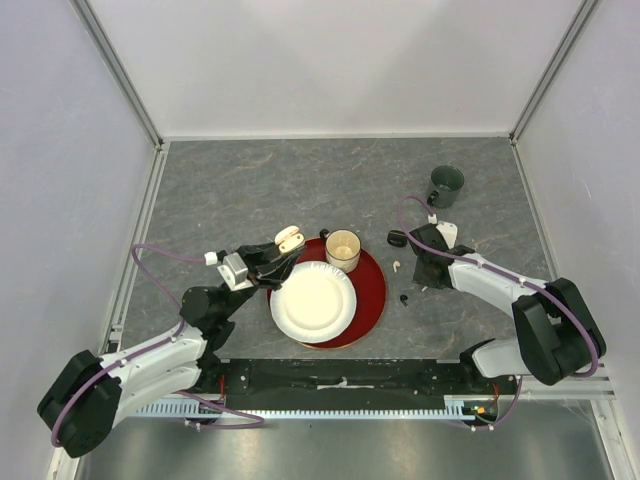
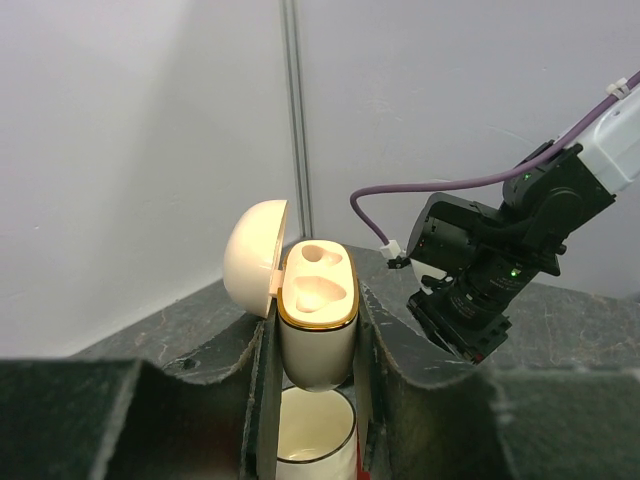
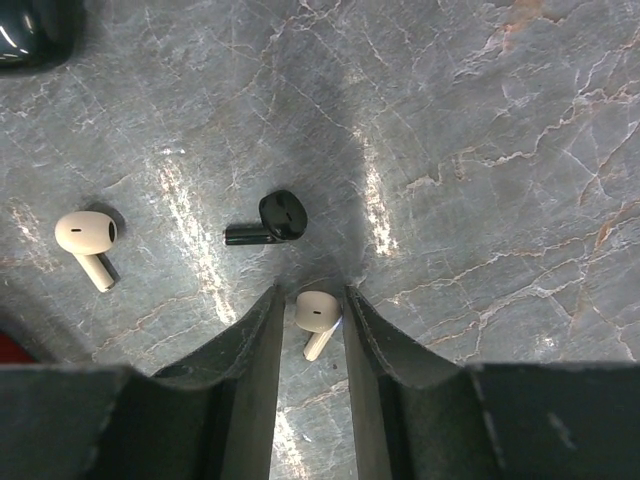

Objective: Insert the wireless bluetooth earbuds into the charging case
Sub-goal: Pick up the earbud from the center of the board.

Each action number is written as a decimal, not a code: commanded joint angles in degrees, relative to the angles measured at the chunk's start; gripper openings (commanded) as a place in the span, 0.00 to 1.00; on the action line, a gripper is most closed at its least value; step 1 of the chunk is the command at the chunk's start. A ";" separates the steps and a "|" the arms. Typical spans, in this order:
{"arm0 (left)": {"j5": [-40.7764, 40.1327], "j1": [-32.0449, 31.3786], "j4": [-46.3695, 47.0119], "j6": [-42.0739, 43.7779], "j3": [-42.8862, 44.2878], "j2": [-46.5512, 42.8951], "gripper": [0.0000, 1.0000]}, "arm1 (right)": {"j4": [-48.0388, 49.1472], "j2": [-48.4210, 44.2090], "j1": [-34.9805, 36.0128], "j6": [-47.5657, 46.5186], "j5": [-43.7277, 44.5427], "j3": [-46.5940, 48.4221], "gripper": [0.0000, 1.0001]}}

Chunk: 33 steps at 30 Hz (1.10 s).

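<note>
My left gripper (image 2: 316, 372) is shut on the white charging case (image 2: 318, 330). The case stands upright with its lid swung open to the left, and both wells show bare. From above, the case (image 1: 290, 240) hangs over the far left rim of the red plate. My right gripper (image 3: 312, 300) points down at the table, its jaws narrow around a white earbud (image 3: 318, 313). The right finger touches the bud and a slim gap shows on the left. A black earbud (image 3: 275, 220) lies just beyond the fingertips. Another white earbud (image 3: 88, 238) lies to the left.
A red plate (image 1: 372, 290) carries a white paper plate (image 1: 312, 300) and a cream mug (image 1: 343, 249). The mug (image 2: 312, 440) sits to the right of the held case. A black case (image 1: 397, 238) lies left of the right wrist. A dark green mug (image 1: 445, 185) stands behind it.
</note>
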 commanded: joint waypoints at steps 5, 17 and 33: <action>-1.26 -0.07 2.33 2.37 0.41 0.54 0.02 | 1.22 0.65 -0.19 1.66 0.93 -1.39 0.34; -0.99 -0.07 2.33 2.46 0.67 0.98 0.02 | 0.17 -0.67 -0.27 0.26 0.67 -1.66 0.38; -0.90 -0.16 2.85 1.93 0.59 1.33 0.02 | 0.08 -1.72 -0.27 0.43 -0.12 -2.36 0.21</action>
